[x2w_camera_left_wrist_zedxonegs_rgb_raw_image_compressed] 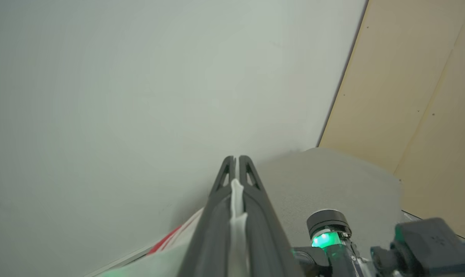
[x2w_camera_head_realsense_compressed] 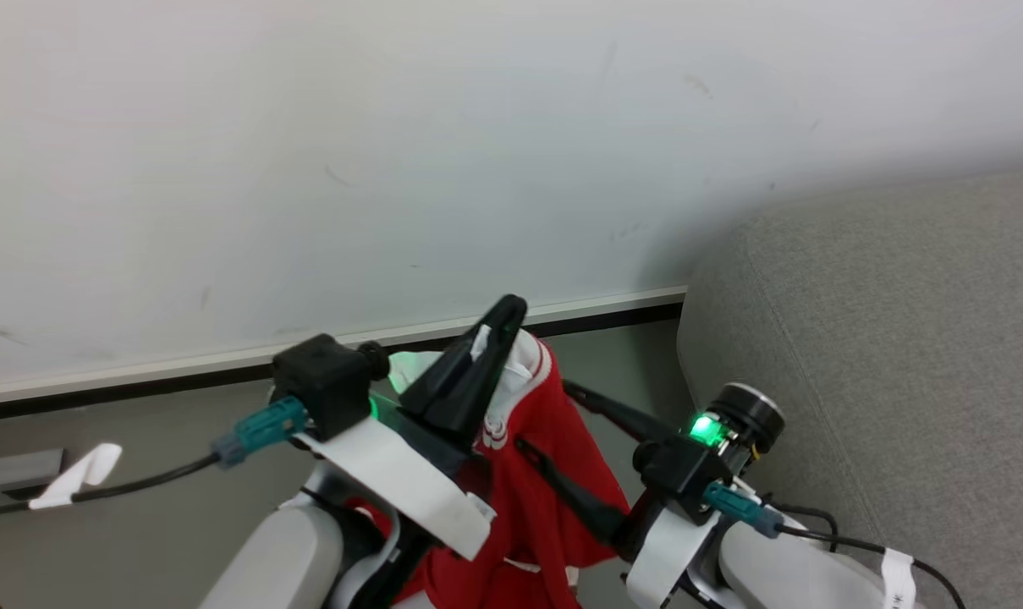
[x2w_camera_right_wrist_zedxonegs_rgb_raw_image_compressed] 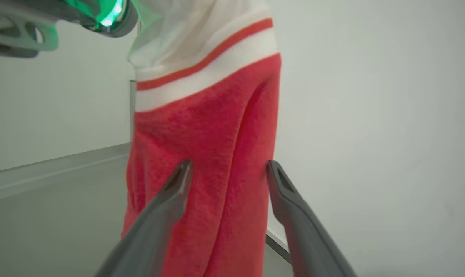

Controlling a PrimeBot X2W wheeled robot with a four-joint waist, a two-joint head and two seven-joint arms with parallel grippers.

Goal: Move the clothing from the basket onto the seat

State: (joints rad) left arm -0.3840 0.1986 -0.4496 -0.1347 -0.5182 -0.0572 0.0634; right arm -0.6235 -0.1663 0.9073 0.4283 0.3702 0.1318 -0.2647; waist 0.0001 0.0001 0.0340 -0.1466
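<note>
The clothing point(x2w_camera_head_realsense_compressed: 528, 474), a red garment with a white striped cuff, hangs in the air in front of the wall. My left gripper point(x2w_camera_head_realsense_compressed: 503, 315) is shut on its white cuff at the top; in the left wrist view a strip of white cloth point(x2w_camera_left_wrist_zedxonegs_rgb_raw_image_compressed: 237, 192) is pinched between the closed fingers of that gripper point(x2w_camera_left_wrist_zedxonegs_rgb_raw_image_compressed: 236, 158). My right gripper point(x2w_camera_head_realsense_compressed: 545, 416) is open lower down, and in its wrist view its two fingers point(x2w_camera_right_wrist_zedxonegs_rgb_raw_image_compressed: 226, 167) straddle the hanging red cloth point(x2w_camera_right_wrist_zedxonegs_rgb_raw_image_compressed: 209, 127). The grey seat point(x2w_camera_head_realsense_compressed: 883, 338) lies to the right. The basket is out of view.
A white wall point(x2w_camera_head_realsense_compressed: 393, 169) with a pale baseboard point(x2w_camera_head_realsense_compressed: 613, 306) stands close behind the garment, above a grey floor point(x2w_camera_head_realsense_compressed: 139, 440). A black cable with a white tag point(x2w_camera_head_realsense_compressed: 79, 478) runs at the left. A beige panel point(x2w_camera_left_wrist_zedxonegs_rgb_raw_image_compressed: 417, 96) rises beyond the seat point(x2w_camera_left_wrist_zedxonegs_rgb_raw_image_compressed: 332, 181).
</note>
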